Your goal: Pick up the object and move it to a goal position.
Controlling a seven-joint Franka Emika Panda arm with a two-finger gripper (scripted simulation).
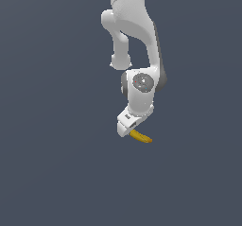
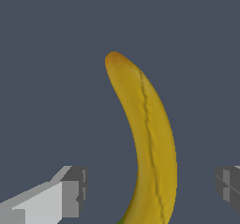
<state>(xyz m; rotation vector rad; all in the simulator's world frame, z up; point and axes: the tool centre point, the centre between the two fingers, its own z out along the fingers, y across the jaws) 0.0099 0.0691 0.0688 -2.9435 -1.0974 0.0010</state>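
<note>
So up close in the wrist view, the gripper (image 2: 149, 190) has its two fingers spread wide, one pad (image 2: 74, 192) on one side and the other just poking in at the frame edge, with the banana (image 2: 150, 143) sitting in the gap between them and touching neither. Its long axis runs away from the camera, roughly crosswise to the line between the fingers, so closing them looks like it would pinch the fruit across its narrow width, which is the grip you'd want. The orange-brown tip is at the far end, and a sliver of green stem peeks in right by the fingers, so they seem to straddle the stem half rather than the middle. Pulling back to the exterior view, the gripper (image 1: 124, 130) is tilted down with the banana (image 1: 141, 136) sticking out toward the exterior view's right on the plain dark ground. No brands, labels or writing readable anywhere.
</note>
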